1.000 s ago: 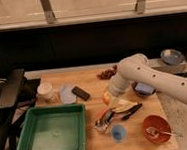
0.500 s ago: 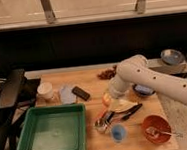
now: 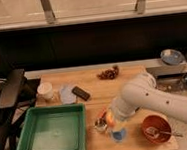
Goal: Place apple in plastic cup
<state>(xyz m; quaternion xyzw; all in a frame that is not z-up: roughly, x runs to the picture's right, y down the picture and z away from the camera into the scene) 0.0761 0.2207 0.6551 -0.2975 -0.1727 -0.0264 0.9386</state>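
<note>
The gripper (image 3: 109,121) hangs low over the front of the wooden table (image 3: 104,91), just right of the green tray (image 3: 52,131), its fingers clamped on the apple (image 3: 110,119). The apple sits just above the blue cup (image 3: 119,134), near its rim. A brown bowl (image 3: 156,128) with a spoon stands to the right; a white cup (image 3: 46,90) and grapes (image 3: 108,73) lie farther back.

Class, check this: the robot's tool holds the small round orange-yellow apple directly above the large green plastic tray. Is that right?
No. In the camera view the tool holds the small round orange-yellow apple above the small light-blue plastic cup, right of the large green plastic tray.
</note>
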